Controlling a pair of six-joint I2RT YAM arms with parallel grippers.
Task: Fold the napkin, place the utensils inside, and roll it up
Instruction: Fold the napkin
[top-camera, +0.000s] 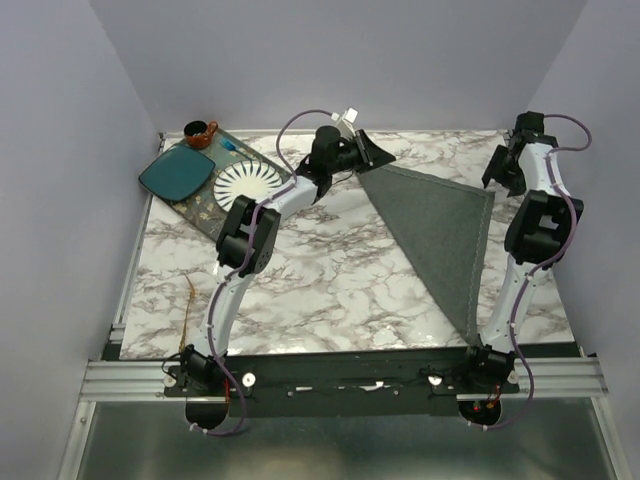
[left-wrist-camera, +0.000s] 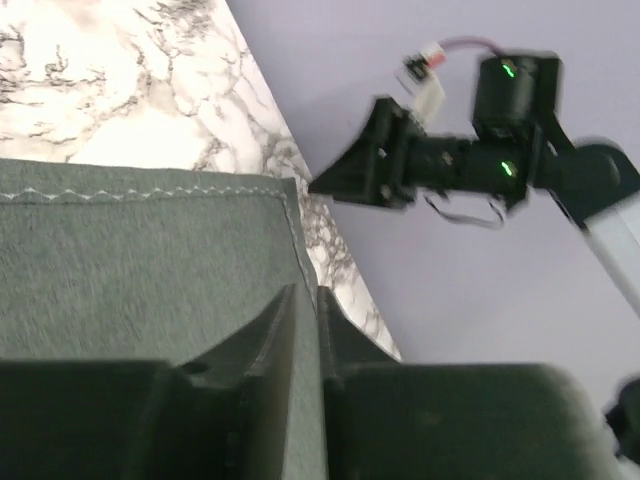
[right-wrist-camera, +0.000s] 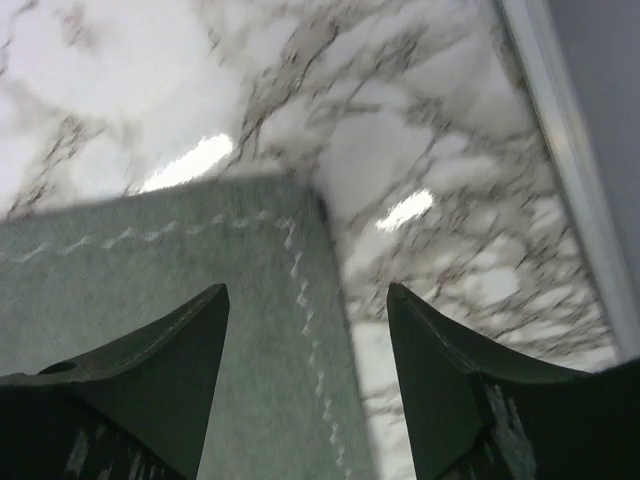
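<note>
Lying on the right half of the table (top-camera: 300, 285), the napkin (top-camera: 440, 235) has the form of a triangle. One corner is at the far middle, one at the far right, and one at the near right, close to the base of the right arm (top-camera: 540, 225). Its long edge runs on a slant from the far middle corner to the near right one.

The left gripper (top-camera: 378, 155) is at the far middle corner. In the left wrist view its fingers (left-wrist-camera: 270, 330) are drawn almost together, with only a thin slit, and the cloth lies directly under them. I cannot tell if they pinch the cloth or only rest on it. The right gripper (right-wrist-camera: 306, 290) hovers at the far right corner with its fingers spread wide, grasping nothing; the stitched corner shows below, between them.

The utensils (top-camera: 188, 310) are thin brown sticks at the near left of the table, well apart from the napkin and near the lower part of the left arm (top-camera: 245, 240). Their long axis goes from near to far. From both grippers they lie toward the near left, and the left arm is clearly the nearer one. In my judgement, fetching the sticks belongs to the left arm, which should close across their length.
</note>
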